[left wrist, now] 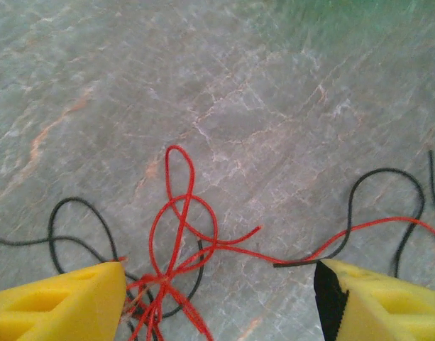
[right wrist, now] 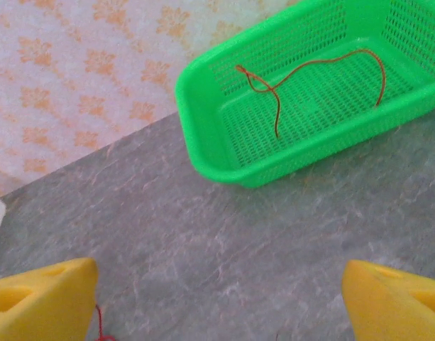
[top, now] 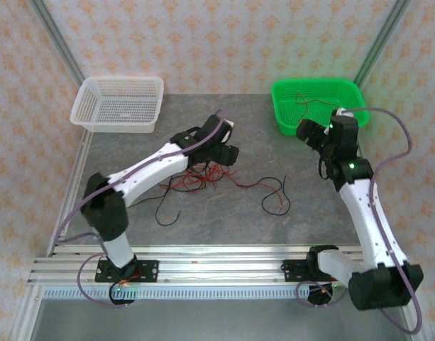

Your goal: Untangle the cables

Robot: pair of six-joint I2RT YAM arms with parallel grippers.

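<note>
The left gripper, fingers spread wide, hangs over the cables, a red-and-black tangle near the desk's middle, cut off at the wrist view's lower edge and partly hidden under the arm from above. The right gripper, open wider and empty, faces the green basket at the far right corner, where one red cable lies. The desk is grey and marbled, with a white basket at its far left corner and patterned walls behind.
</note>
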